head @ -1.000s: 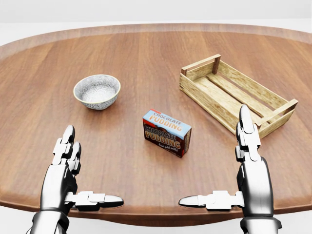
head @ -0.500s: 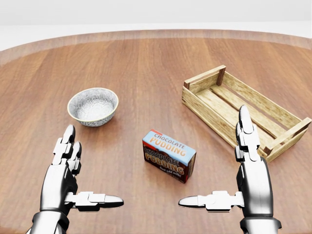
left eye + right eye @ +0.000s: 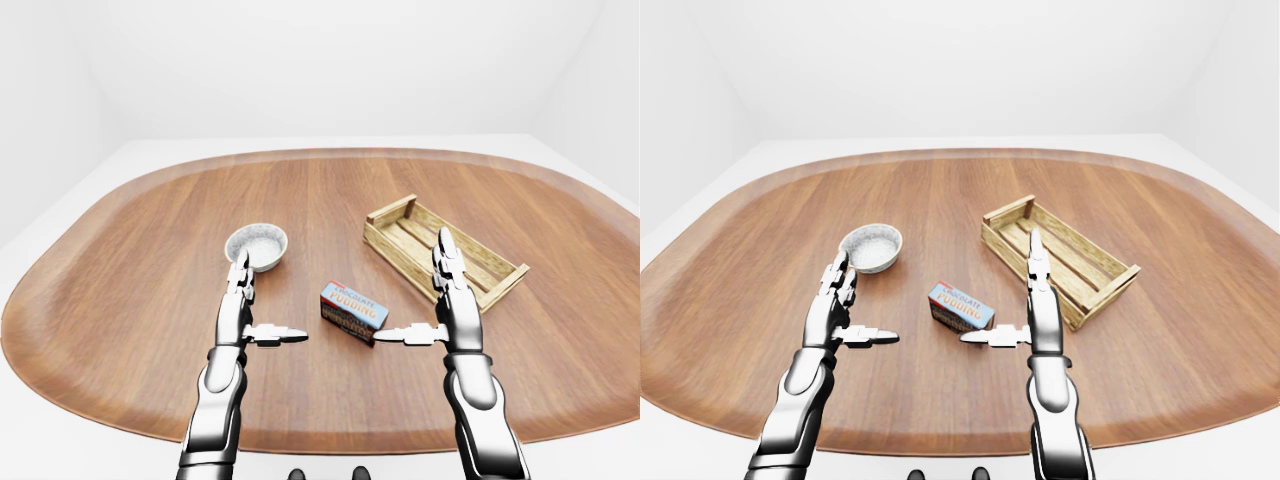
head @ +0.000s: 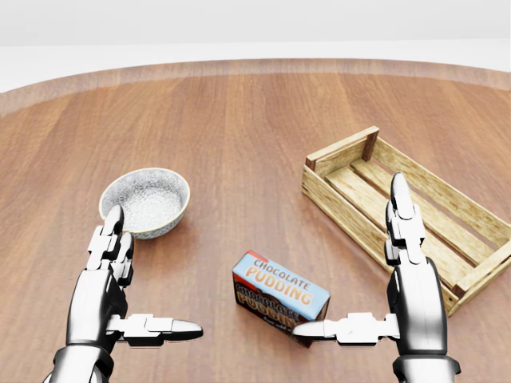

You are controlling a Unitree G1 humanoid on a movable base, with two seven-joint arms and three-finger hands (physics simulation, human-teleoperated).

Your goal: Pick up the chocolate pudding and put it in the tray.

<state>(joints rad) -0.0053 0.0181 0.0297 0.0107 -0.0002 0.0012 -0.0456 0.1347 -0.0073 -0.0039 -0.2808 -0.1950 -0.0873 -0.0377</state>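
Observation:
The chocolate pudding box (image 4: 279, 295), blue on top with brown sides, lies on the wooden table (image 4: 239, 120) near the bottom middle of the head view. The wooden slatted tray (image 4: 343, 198) stands up and to its right, empty. My left hand (image 4: 153, 270) is open, left of the box and apart from it. My right hand (image 4: 348, 255) is open, right of the box. Its thumb tip overlaps the box's lower right corner in the head view; I cannot tell if it touches. The box also shows between both hands in the left-eye view (image 3: 353, 311).
A speckled grey bowl (image 4: 145, 201) sits on the table just above my left hand's fingertips. The oval table's rim (image 3: 120, 420) curves close below my forearms in the left-eye view. White floor and walls surround the table.
The whole picture has shifted: the camera has moved toward the table. Box, bowl and tray now lie lower and nearer my hands. Both hands keep the same open pose.

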